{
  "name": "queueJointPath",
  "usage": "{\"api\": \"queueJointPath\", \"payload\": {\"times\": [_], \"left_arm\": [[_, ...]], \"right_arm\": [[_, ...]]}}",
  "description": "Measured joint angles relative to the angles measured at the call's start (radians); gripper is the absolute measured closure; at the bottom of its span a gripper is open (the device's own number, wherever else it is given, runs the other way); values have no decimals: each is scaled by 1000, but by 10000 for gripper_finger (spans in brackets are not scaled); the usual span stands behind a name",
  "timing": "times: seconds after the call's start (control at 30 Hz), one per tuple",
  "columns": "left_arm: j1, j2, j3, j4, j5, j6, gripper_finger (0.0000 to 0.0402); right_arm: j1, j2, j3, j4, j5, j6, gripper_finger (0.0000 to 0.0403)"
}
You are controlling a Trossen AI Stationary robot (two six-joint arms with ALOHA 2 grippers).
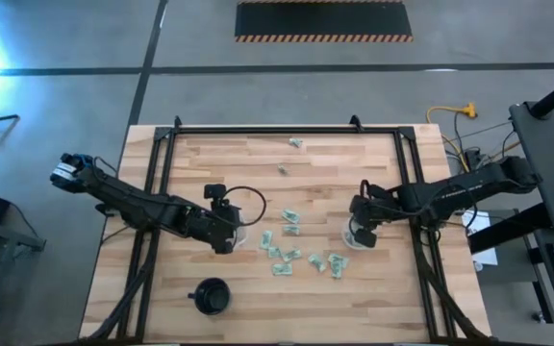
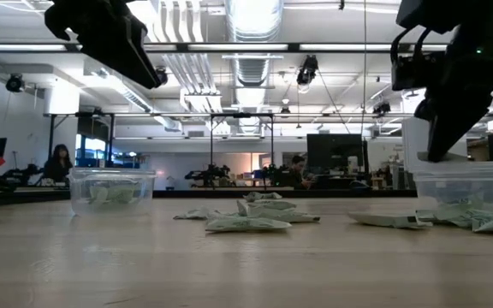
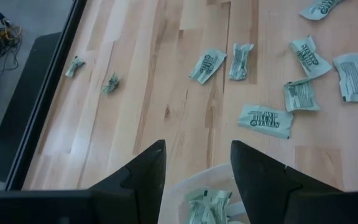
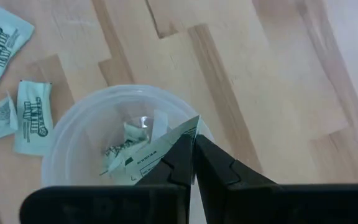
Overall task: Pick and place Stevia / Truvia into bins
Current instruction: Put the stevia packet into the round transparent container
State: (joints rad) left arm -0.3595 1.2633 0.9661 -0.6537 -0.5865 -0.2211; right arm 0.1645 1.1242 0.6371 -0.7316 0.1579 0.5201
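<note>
Now, right gripper: we see its fingers pressed together on one packet, held just above the right cup, right of centre in the high view.
Left gripper: its fingers stand apart and hold nothing; it hangs over the left cup, left of centre in the high view.
Done so far: we count a few packets already lying inside both cups.
Left to do: many loose packets lie on the table between the two cups, and two more lie far away, near the upper edge of the high view.
Progress: we judge the task is only partly done; the packet in the right gripper is not yet dropped.
</note>
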Motion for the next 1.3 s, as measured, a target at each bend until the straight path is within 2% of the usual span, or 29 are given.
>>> {"api": "queueJointPath", "payload": {"times": [0.2,0.57,0.83,0.97,1.07,1.17,1.3], "left_arm": [[0,0,-4,-1,0,-1,237],[0,0,-4,0,-1,0,237],[0,0,-5,14,-1,13,237],[26,13,-7,76,2,107,237],[78,45,0,132,63,204,237],[148,84,25,206,120,341,237],[292,155,73,199,219,486,237]], "right_arm": [[34,2,-1,17,-11,2,388],[74,-3,7,9,-21,25,278],[75,-4,87,35,-20,-57,250],[75,-5,112,149,-20,-146,253],[76,-5,113,270,-21,-231,257],[76,-5,112,368,-19,-315,261],[76,-5,110,462,7,-393,267]]}}
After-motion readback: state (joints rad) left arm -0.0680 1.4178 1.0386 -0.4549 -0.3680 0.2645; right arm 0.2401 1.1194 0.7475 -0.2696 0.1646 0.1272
